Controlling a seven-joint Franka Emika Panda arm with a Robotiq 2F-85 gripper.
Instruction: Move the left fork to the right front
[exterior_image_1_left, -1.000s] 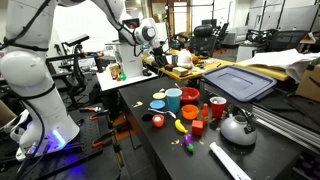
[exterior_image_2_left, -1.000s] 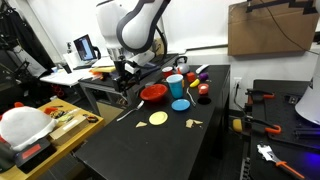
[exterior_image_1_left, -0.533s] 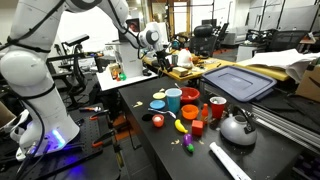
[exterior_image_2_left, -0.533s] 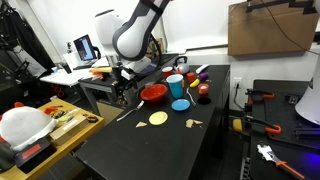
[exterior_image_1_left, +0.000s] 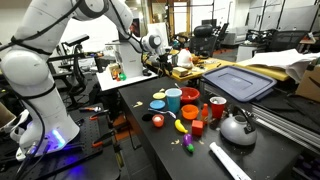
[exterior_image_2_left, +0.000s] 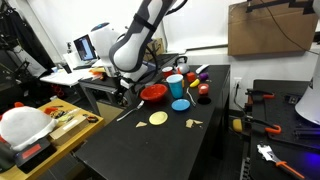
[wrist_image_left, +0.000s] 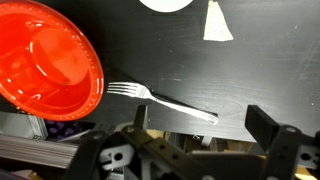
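My arm had just swung in over the slim pale silver fork (wrist_image_left: 160, 100) lying beside the round red bowl (wrist_image_left: 50, 60), claw (wrist_image_left: 200, 122) spread wide above its handle, so grabbing looked next.
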